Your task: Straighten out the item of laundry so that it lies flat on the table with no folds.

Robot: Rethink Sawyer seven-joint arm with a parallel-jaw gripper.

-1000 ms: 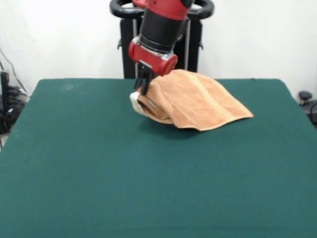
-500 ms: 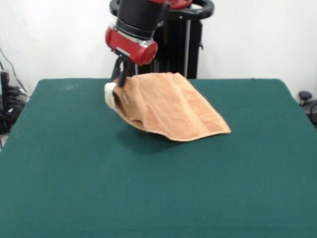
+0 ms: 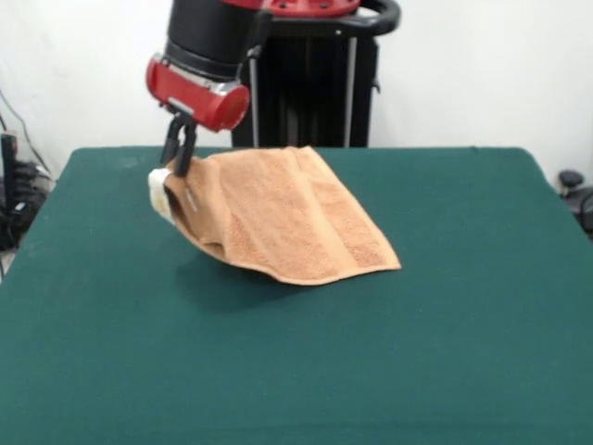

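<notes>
The light-brown terry towel (image 3: 278,218) hangs by one corner from my gripper (image 3: 179,165), which is shut on it well above the green table (image 3: 296,371). The towel slopes down to the right, and its lowest corner near the table's middle touches or nearly touches the cloth. A white label (image 3: 159,193) hangs at the held corner. The towel is still doubled, with a fold showing along its left lower edge.
The robot's black pedestal (image 3: 315,83) stands behind the table's far edge. Dark cables and gear (image 3: 14,185) lie off the table's left side, and a dark object (image 3: 574,185) shows off its right side.
My gripper has moved left and up with the towel corner held. The towel has been dragged left across the table and drawn out longer.
</notes>
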